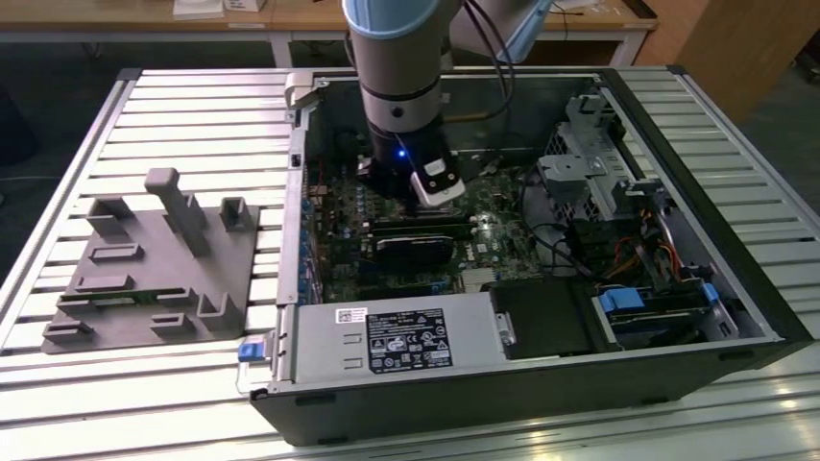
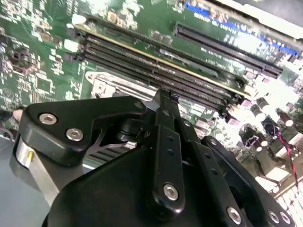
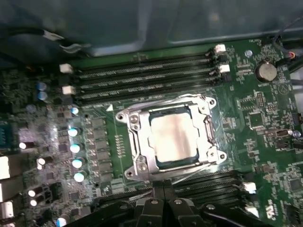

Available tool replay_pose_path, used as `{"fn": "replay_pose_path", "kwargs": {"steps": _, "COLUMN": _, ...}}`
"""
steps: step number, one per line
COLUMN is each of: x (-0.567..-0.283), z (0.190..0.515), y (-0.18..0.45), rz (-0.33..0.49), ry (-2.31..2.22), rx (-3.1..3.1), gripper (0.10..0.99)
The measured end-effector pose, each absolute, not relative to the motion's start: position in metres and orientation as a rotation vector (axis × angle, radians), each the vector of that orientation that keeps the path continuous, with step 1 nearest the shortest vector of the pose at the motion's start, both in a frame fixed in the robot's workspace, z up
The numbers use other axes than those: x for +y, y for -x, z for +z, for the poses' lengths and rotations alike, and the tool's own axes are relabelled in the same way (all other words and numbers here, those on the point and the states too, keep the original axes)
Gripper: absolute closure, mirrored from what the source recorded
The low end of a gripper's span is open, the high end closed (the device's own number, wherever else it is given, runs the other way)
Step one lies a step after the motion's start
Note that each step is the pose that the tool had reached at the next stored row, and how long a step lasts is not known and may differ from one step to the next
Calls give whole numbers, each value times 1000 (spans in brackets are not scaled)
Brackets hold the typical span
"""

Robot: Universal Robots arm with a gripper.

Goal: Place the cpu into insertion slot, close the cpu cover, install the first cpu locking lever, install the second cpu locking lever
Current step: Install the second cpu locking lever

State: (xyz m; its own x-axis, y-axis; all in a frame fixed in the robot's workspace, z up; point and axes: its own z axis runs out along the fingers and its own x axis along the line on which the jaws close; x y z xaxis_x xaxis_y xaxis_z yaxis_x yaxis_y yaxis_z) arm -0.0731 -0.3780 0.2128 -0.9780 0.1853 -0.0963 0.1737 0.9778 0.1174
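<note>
While my arm reaches down into the open computer case [image 1: 717, 240], my claw [image 3: 163, 185] hangs just beside the processor socket, its two black fingers [image 3: 156, 191] pressed together with nothing between them. In the first wrist view the cpu [image 3: 175, 137] lies flat in the socket, its dull silver top bare, and the cpu cover [image 3: 137, 142] sits down around it as a silver frame with an open centre. Rows of black memory slots [image 3: 142, 78] run along the far side of the socket, and more run along the near side, next to my fingertips. A round coin battery [image 3: 266, 71] sits on the green motherboard [image 3: 255, 123] well apart from the socket.

As for writing, a white barcode sticker and a black label [image 1: 407, 340] with white print lie on the grey power supply box at the case's near edge; I cannot make out the print.

The case lies on its side on a slatted aluminium worktop [image 1: 192, 115]. Toward the exterior view's left a grey moulded fixture [image 1: 154, 264] with upright posts rests on the slats. Behind, a wooden table [image 1: 192, 24] stands over a dark floor
</note>
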Motion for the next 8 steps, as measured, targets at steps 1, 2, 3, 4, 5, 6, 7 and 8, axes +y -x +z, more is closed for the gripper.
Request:
{"fn": "replay_pose_path", "kwargs": {"steps": 1, "x": -379, "z": 213, "y": 75, "rz": 176, "ry": -275, "rx": 3018, "gripper": 980}}
{"fn": "replay_pose_path", "kwargs": {"steps": 2, "x": -380, "z": 212, "y": 76, "rz": 185, "ry": -276, "rx": 3018, "gripper": 980}}
{"fn": "replay_pose_path", "kwargs": {"steps": 3, "x": -381, "z": 212, "y": 77, "rz": 192, "ry": -276, "rx": 3018, "gripper": 980}}
{"fn": "replay_pose_path", "kwargs": {"steps": 4, "x": -383, "z": 212, "y": 78, "rz": 198, "ry": -276, "rx": 3018, "gripper": 980}}
{"fn": "replay_pose_path", "kwargs": {"steps": 5, "x": -384, "z": 212, "y": 78, "rz": 204, "ry": -277, "rx": 3018, "gripper": 980}}
{"fn": "replay_pose_path", "kwargs": {"steps": 6, "x": -385, "z": 211, "y": 79, "rz": 208, "ry": -277, "rx": 3018, "gripper": 980}}
{"fn": "replay_pose_path", "kwargs": {"steps": 7, "x": -386, "z": 211, "y": 79, "rz": 213, "ry": -277, "rx": 3017, "gripper": 980}}
{"fn": "replay_pose_path", "kwargs": {"steps": 8, "x": -387, "z": 211, "y": 80, "rz": 219, "ry": -278, "rx": 3017, "gripper": 980}}
